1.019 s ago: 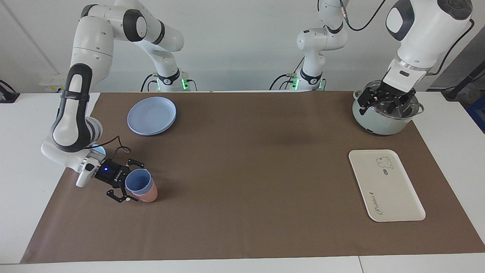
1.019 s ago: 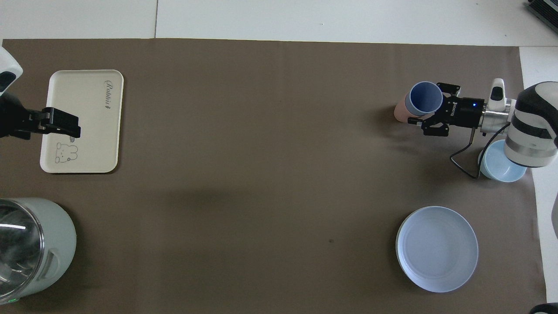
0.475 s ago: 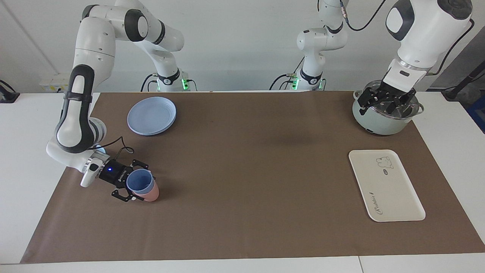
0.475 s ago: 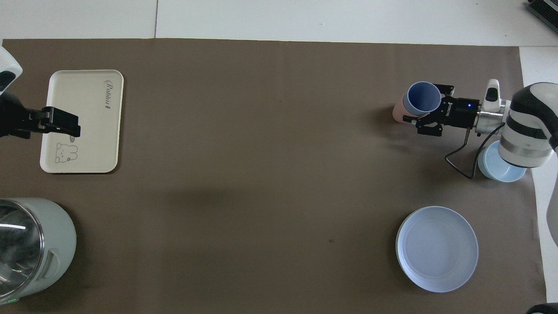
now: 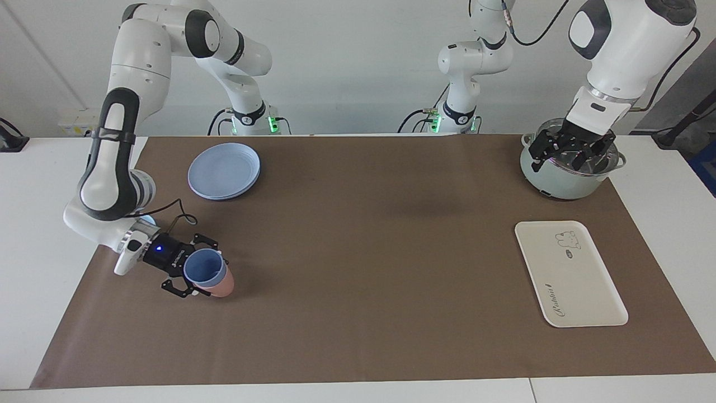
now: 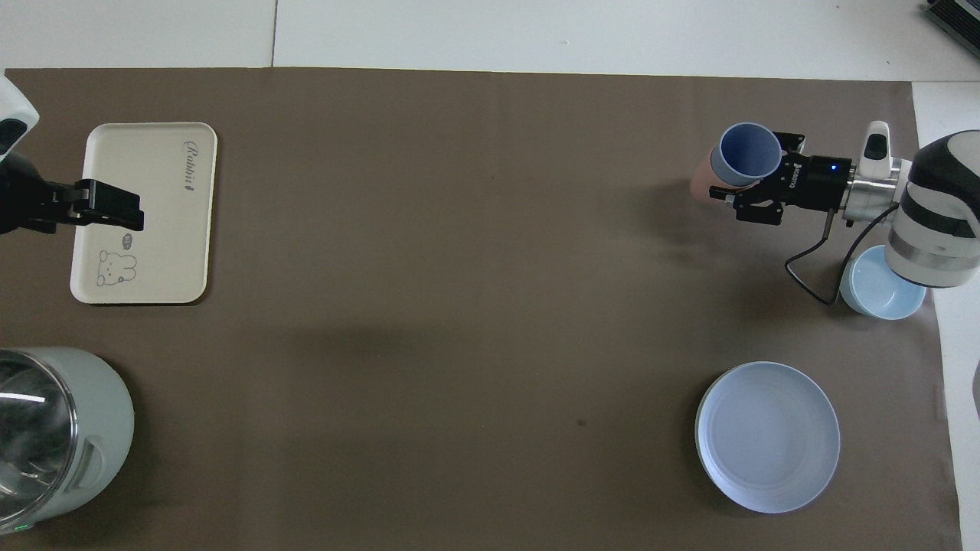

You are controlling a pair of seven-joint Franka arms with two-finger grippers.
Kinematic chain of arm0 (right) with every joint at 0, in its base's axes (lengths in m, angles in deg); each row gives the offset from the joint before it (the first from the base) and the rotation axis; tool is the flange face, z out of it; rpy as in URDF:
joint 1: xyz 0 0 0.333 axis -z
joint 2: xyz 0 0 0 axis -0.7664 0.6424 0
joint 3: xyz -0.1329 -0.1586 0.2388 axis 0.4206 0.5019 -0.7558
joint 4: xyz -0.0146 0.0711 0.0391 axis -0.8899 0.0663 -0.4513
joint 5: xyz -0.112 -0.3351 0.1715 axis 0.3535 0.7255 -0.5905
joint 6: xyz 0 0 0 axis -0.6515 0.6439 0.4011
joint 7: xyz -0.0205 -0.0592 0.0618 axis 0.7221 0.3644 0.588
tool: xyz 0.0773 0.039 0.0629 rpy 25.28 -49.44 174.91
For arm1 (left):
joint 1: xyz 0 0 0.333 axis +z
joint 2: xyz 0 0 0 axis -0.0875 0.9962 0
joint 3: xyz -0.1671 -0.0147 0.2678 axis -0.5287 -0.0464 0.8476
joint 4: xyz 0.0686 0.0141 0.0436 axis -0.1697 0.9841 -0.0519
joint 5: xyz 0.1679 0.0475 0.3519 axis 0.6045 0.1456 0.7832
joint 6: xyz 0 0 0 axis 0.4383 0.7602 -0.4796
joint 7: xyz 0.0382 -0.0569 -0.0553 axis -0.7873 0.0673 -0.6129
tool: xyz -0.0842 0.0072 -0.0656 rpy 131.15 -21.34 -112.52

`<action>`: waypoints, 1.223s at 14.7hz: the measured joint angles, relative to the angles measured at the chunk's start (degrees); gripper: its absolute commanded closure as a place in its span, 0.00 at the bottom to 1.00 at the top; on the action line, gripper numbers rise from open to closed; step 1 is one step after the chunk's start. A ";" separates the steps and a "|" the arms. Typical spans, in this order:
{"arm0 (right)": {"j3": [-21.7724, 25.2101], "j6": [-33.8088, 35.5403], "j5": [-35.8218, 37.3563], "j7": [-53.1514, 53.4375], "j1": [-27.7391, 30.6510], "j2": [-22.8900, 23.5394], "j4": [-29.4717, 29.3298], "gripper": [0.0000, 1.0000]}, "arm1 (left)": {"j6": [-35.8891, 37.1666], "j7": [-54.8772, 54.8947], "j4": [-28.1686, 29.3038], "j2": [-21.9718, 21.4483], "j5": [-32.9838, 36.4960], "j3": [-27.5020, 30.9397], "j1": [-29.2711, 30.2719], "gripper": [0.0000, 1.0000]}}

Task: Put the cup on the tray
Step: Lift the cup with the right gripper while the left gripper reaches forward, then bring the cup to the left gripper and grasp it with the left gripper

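Nearest the robots, at the left arm's end of the table, stands a pale green pot (image 5: 565,178) with a glass lid; the left gripper (image 5: 570,152) waits over the cream tray, fingers spread. At the right arm's end lies a round blue plate (image 5: 224,170). Farther out sits a light-blue bowl (image 6: 880,285), partly hidden under the right arm. The cream tray (image 5: 569,272) lies bare at the left arm's end. The right gripper (image 5: 193,273) holds the salmon-pink cup, with the periwinkle-blue cup (image 5: 203,268) nested in it.
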 measured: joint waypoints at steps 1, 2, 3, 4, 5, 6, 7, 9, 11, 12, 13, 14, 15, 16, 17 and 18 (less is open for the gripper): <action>0.00 -0.75 0.84 2.80 -0.92 -1.54 -0.12 1.00 | -0.74 0.00 0.03 0.00 -0.89 -0.04 -0.01 0.00; -0.01 -2.22 2.54 6.42 -2.11 -3.34 -0.23 1.00 | -1.75 0.00 0.11 0.01 -2.05 -0.09 -0.02 0.01; -0.01 -3.67 4.84 10.76 -3.58 -5.28 -0.30 1.00 | -2.74 0.00 0.16 0.05 -3.50 -0.16 -0.05 0.03; -0.03 -4.99 6.94 15.33 -5.22 -7.20 -0.32 1.00 | -3.87 -0.06 0.20 0.15 -5.15 -0.30 -0.22 0.06; -0.02 -6.25 8.80 19.84 -6.93 -8.96 -0.33 1.00 | -5.00 -0.77 0.21 0.36 -6.49 -0.41 -0.95 0.07; 0.00 -7.85 11.55 24.95 -8.80 -10.61 -0.33 1.00 | -6.16 -3.17 0.20 0.74 -7.30 -0.52 -2.37 0.08; -0.01 -9.65 15.15 30.17 -10.53 -11.95 -0.32 1.00 | -7.28 -6.21 0.08 1.36 -7.91 -0.64 -4.00 0.09; -0.05 -13.34 23.60 41.67 -13.96 -14.20 -0.32 1.00 | -9.12 -12.21 -1.21 3.36 -11.42 -0.86 -7.29 0.14; -0.07 -16.62 31.32 53.45 -17.73 -15.82 -0.31 1.00 | -11.49 -19.16 -2.75 5.69 -13.87 -0.97 -10.42 0.13; -0.06 -17.68 34.50 58.60 -19.48 -16.24 -0.30 1.00 | -13.48 -22.26 -3.13 6.86 -14.28 -1.01 -11.87 0.13; -0.06 -18.81 37.64 63.36 -21.20 -16.41 -0.27 1.00 | -15.58 -24.95 -3.40 8.02 -14.44 -1.05 -13.26 0.13; -0.06 -19.92 40.85 67.99 -22.90 -16.42 -0.20 1.00 | -17.49 -27.58 -4.01 9.17 -14.74 -1.11 -14.59 0.14; -0.07 -20.88 43.80 72.39 -24.61 -16.42 0.03 1.00 | -18.86 -30.12 -5.17 10.32 -15.28 -1.14 -15.84 0.14; -0.07 -21.37 46.56 76.21 -26.19 -16.42 0.21 1.00 | -20.00 -32.45 -6.77 11.54 -15.86 -1.13 -16.99 0.14; -0.07 -21.52 49.25 79.57 -27.69 -16.42 0.33 1.00 | -21.24 -34.71 -8.44 12.83 -16.21 -1.11 -18.03 0.17; -0.07 -21.56 51.68 82.30 -29.05 -16.42 0.46 1.00 | -23.03 -37.00 -9.86 14.17 -16.35 -1.10 -19.09 0.19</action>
